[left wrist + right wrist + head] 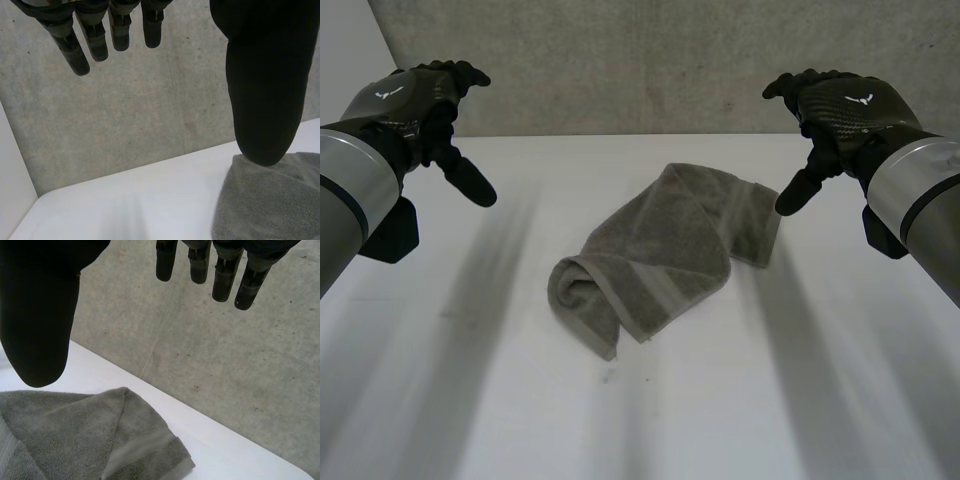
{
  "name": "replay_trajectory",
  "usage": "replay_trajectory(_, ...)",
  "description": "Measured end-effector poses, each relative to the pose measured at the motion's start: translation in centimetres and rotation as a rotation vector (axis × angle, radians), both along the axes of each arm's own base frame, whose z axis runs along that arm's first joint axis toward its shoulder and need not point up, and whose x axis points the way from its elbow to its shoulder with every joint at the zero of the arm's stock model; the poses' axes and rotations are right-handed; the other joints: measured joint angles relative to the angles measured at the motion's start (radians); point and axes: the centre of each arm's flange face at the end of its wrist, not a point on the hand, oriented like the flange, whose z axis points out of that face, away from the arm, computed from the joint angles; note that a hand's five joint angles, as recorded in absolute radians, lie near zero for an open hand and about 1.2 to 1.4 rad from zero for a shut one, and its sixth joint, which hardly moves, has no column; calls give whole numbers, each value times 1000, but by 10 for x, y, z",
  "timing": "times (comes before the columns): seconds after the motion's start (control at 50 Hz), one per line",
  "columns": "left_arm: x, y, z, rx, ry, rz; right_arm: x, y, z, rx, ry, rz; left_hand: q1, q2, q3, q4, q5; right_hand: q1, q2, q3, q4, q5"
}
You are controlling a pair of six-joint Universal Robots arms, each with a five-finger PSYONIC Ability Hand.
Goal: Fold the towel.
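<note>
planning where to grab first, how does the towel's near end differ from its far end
On the towel, the near end is curled over into a loop; the far end lies flatter. The near end is bunched narrow; the far end spreads wider, nearer the right hand. Both are untouched.

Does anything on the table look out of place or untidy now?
The grey towel lies crumpled and askew on the white table, its near end curled over. The left hand and right hand hover open, apart from it.
</note>
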Motion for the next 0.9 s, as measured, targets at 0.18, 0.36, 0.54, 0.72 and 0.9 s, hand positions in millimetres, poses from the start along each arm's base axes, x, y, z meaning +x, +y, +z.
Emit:
replay_trajectory(0.18, -14, -6, -26, 78, -36, -85, 9, -4, -9, 10, 36, 79, 15, 23, 20, 20, 0, 0, 0, 0, 0, 0)
replay_trajectory(0.36, -50, -12, -102, 220, -136, -262, 10, -26, -40, 41, 167, 108, 74, 81, 77, 78, 47, 0, 0, 0, 0, 0)
replay_trajectory(0.54, -104, -10, -161, 183, -164, -391, 7, -45, -64, 82, 223, 87, 166, 175, 173, 173, 144, 0, 0, 0, 0, 0)
replay_trajectory(0.72, -148, -12, -207, 161, -170, -469, -2, -62, -78, 119, 226, 55, 170, 180, 177, 179, 149, 0, 0, 0, 0, 0)
replay_trajectory(0.9, -170, -30, -230, 103, -223, -489, -7, -71, -88, 146, 229, 38, 268, 276, 275, 271, 244, 0, 0, 0, 0, 0)
